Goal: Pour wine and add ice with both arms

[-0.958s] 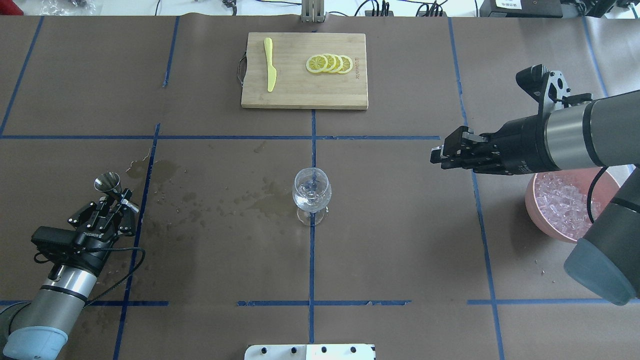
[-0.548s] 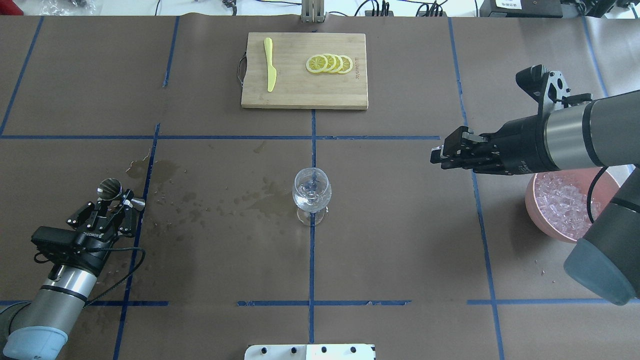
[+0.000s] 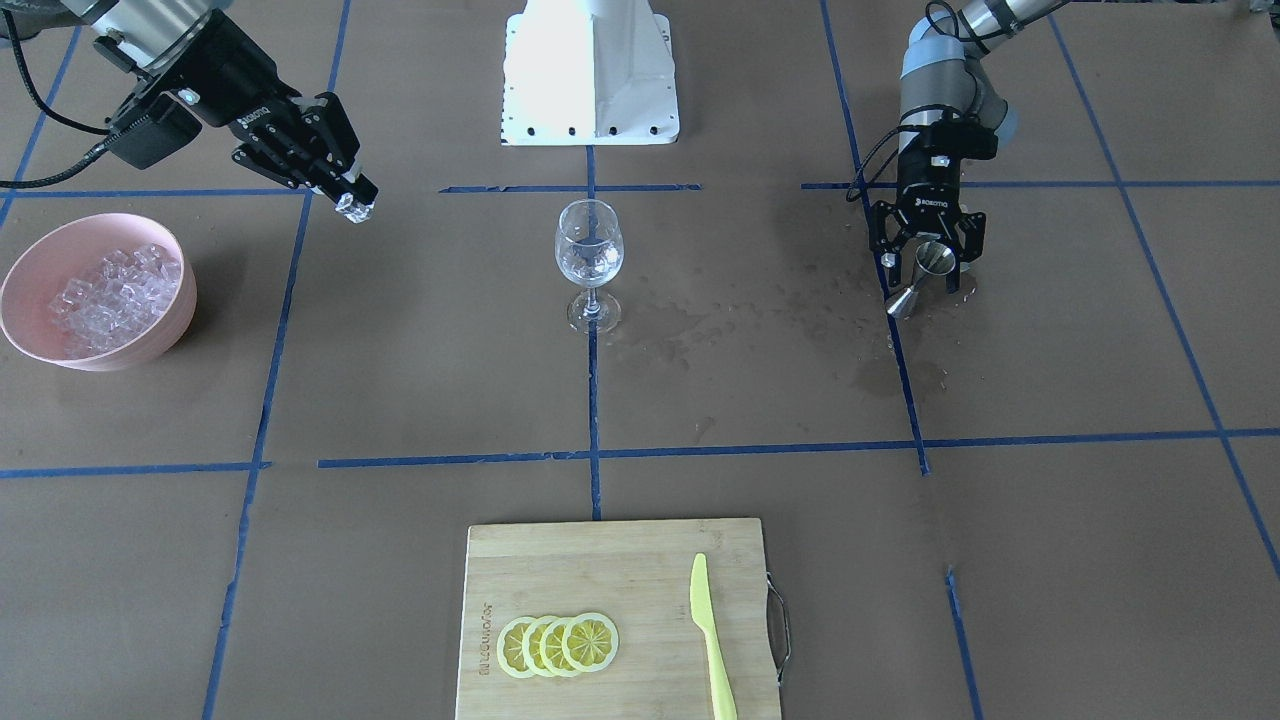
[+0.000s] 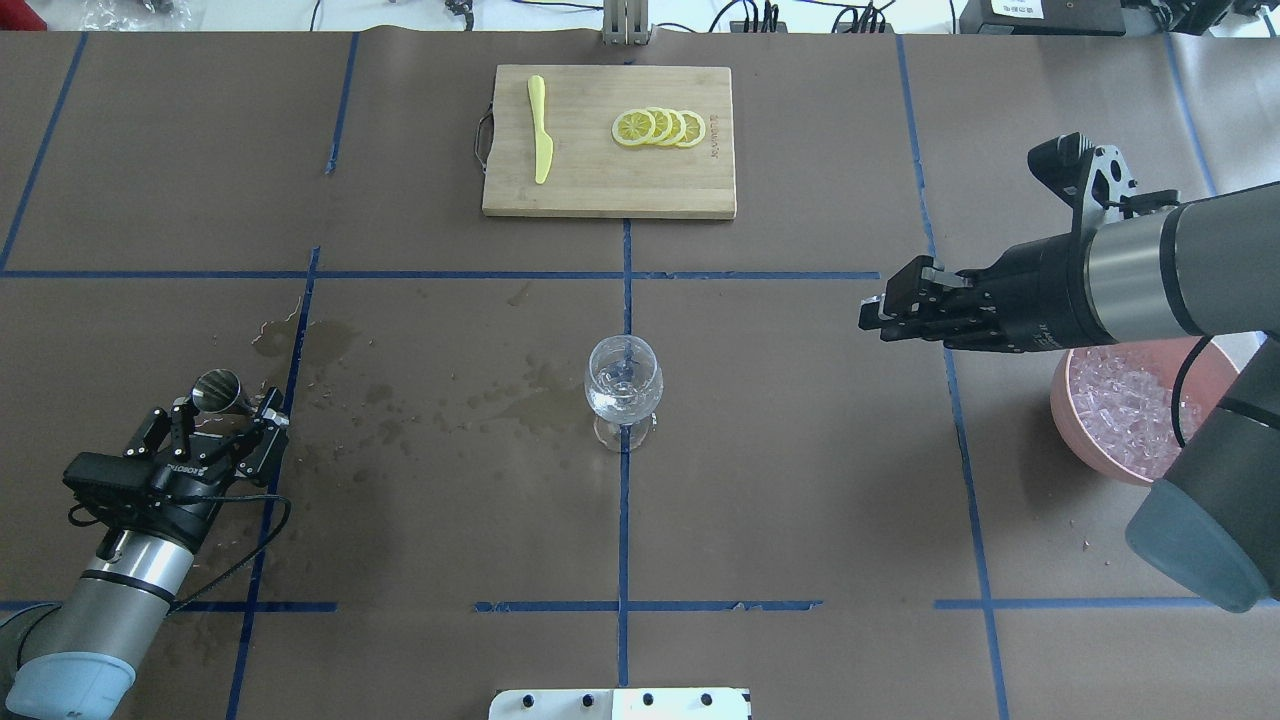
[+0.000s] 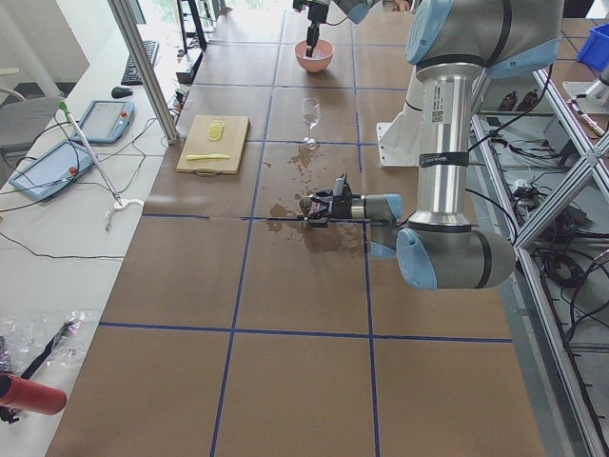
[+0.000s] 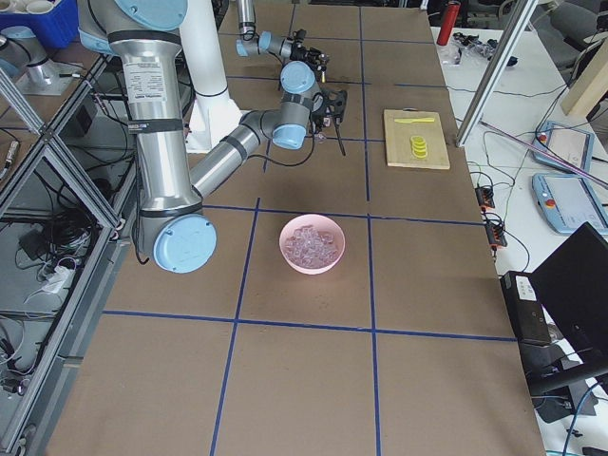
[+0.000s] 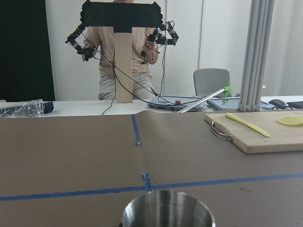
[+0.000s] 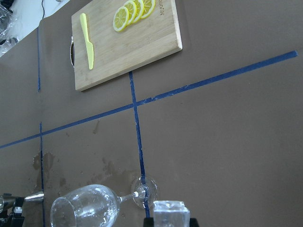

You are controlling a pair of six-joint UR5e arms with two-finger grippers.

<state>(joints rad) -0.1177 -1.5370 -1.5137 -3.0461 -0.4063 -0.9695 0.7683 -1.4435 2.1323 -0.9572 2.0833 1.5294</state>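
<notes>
A wine glass [image 4: 622,385] stands upright at the table's middle, with a little clear wine barely visible in it; it also shows in the front view [image 3: 589,250]. My right gripper [image 4: 870,310] is shut on one clear ice cube [image 3: 355,205], held in the air to the right of the glass; the cube shows in the right wrist view [image 8: 166,210]. A heap of ice [image 4: 1125,405] fills a pink bowl [image 4: 1060,410] under my right arm. My left gripper [image 4: 212,420] is open, low at the left, with a steel jigger [image 4: 218,392] between its spread fingers.
A wooden cutting board [image 4: 600,175] at the far middle holds lemon slices [image 4: 660,127] and a yellow knife [image 4: 540,130]. Wet stains [image 4: 400,400] mark the brown paper between the jigger and the glass. The white robot base [image 3: 590,70] is at the near edge.
My left arm has stayed in place, and its fingers have spread wider around the jigger. My right gripper with the ice cube has barely moved.
</notes>
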